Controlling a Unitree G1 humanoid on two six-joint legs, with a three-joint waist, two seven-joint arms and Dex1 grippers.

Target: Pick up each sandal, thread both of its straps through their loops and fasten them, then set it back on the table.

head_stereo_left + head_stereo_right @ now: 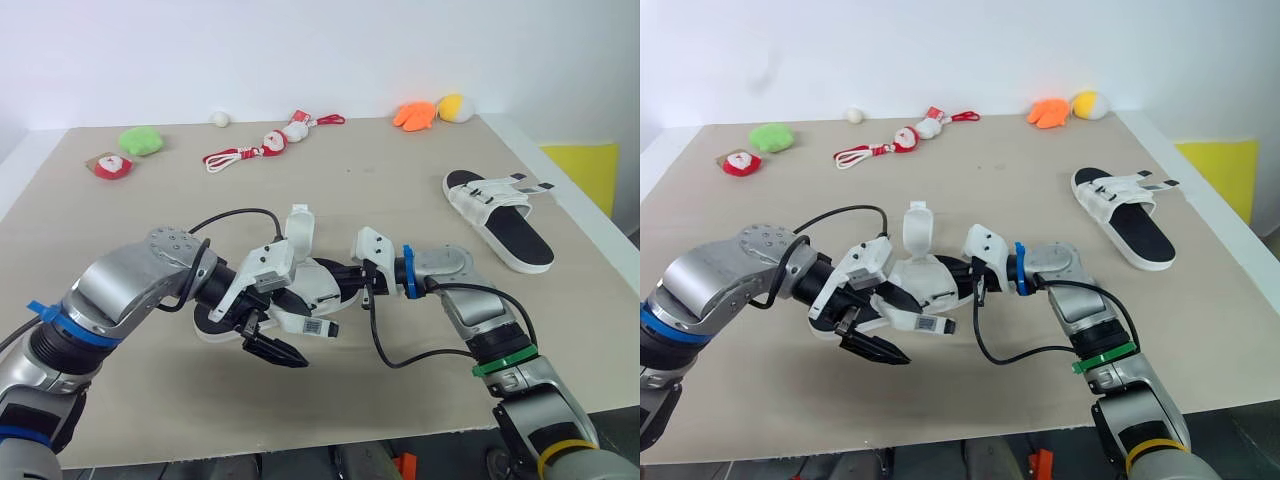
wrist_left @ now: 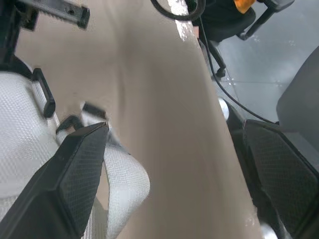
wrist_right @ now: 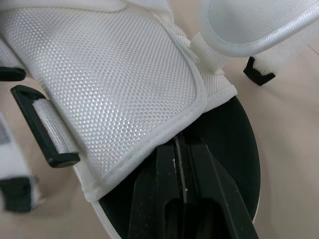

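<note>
A white sandal with a black footbed [image 1: 312,285] lies on the tan table [image 1: 400,200] between my two grippers. One strap [image 1: 300,226] stands up and another, with a barcode label [image 1: 312,326], trails toward the front. My left gripper [image 1: 275,342] is open at the sandal's near side, and a loose white strap [image 2: 124,179] lies beside one finger [image 2: 75,174]. My right gripper [image 3: 180,149] is shut, lying on the footbed with its tips tucked under the white mesh upper [image 3: 109,64]. A second sandal [image 1: 500,215] rests at the right with its straps loose.
Small plush toys line the far edge: a green one [image 1: 140,140], a red-and-white one [image 1: 108,165], a Santa on a red cord [image 1: 265,146], an orange one [image 1: 414,115] and a yellow one [image 1: 456,107]. Beyond the table's right edge lies a yellow patch [image 1: 585,165].
</note>
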